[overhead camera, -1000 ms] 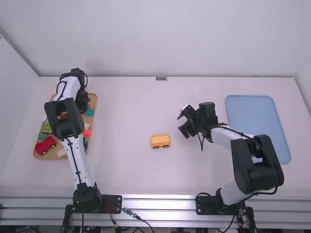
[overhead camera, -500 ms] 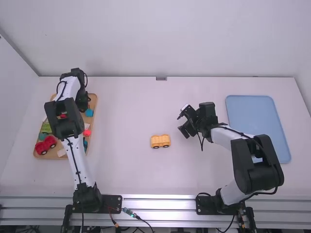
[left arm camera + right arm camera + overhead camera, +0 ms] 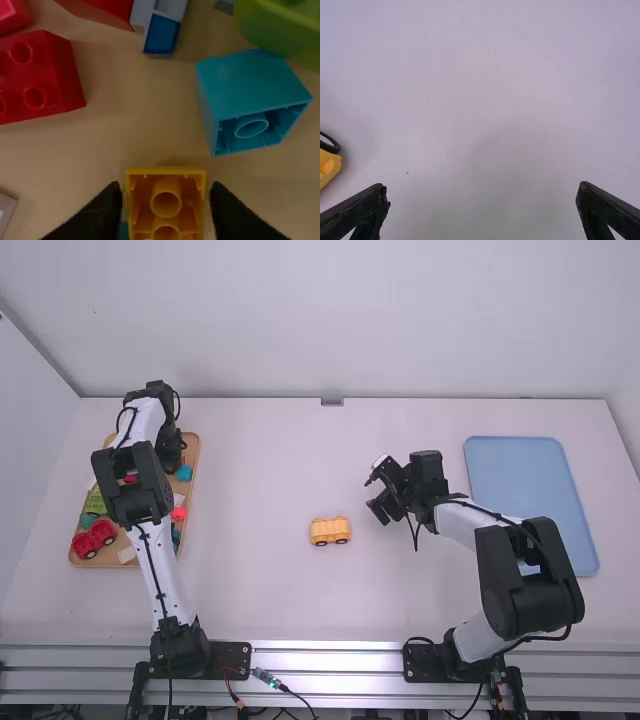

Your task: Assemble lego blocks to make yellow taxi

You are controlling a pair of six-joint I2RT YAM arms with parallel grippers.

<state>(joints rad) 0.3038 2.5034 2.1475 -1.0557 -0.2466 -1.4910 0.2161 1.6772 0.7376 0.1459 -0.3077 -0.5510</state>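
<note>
My left gripper [image 3: 172, 458] is low over the wooden tray at the table's left. In the left wrist view, the left gripper [image 3: 166, 197] is partly open, its fingers standing on both sides of a yellow block [image 3: 166, 171] with narrow gaps beside it. That block's hollow underside faces the camera. A yellow car base [image 3: 330, 531] with dark wheels rests alone on the table, left of my right gripper [image 3: 374, 498]. The car base [image 3: 329, 165] also shows at the edge of the right wrist view. Wide open, the right gripper [image 3: 482, 195] holds nothing above the bare table.
The wooden tray [image 3: 189, 502] holds a red car base [image 3: 94, 539], a green piece [image 3: 95, 503] and a cyan block [image 3: 184, 472]. Near the yellow block lie a cyan block [image 3: 252, 82] and a red block [image 3: 47, 75]. At the right stands a blue tray [image 3: 522, 475].
The cyan block beside my left gripper has turned slightly in the tray. Both arms look still, and the yellow car base has not moved.
</note>
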